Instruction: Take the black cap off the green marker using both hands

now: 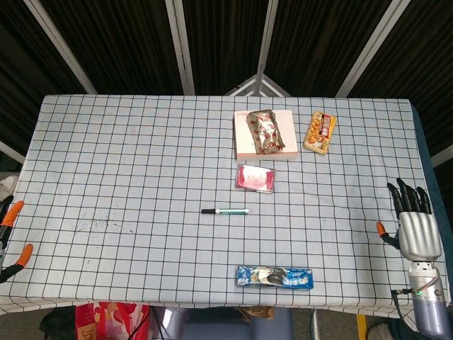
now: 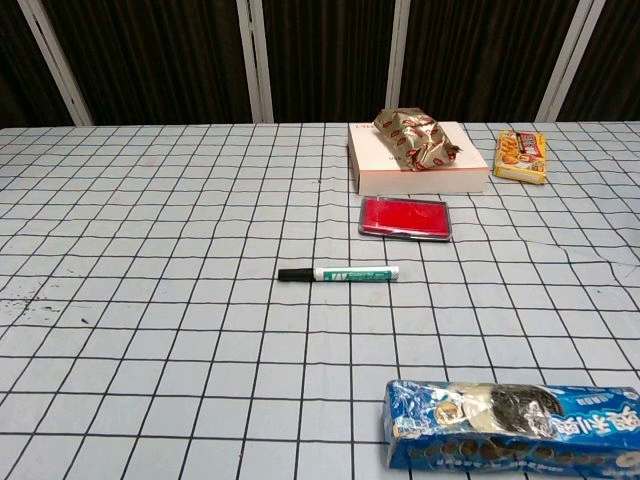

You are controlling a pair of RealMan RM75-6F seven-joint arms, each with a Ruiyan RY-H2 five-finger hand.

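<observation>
The slim green-and-white marker with a black cap lies flat near the middle of the table covered in a white cloth with a black grid, its long axis running left to right and the black cap at its left end. Nothing touches it.

The right hand hangs at the right edge of the table, well apart from the marker, its dark fingertips pointing to the far side and the fingers extended side by side; it holds nothing. The left hand shows at the left edge of the table, its orange-tipped fingers open; it holds nothing.

Beyond the marker, to its right, lies a flat red rectangular pad in a dark tray, and farther still a pale pink flat box with a crinkled gold-and-red snack packet on top. A small orange snack packet lies to the right of the box. Near the front edge rests a long blue biscuit packet.

By my judgement the task has not begun: the cap is on and the approach is the step in hand. The next move calls for both hands to come in, one gripping the green barrel and the other the cap, then pulling apart along the marker's length.
</observation>
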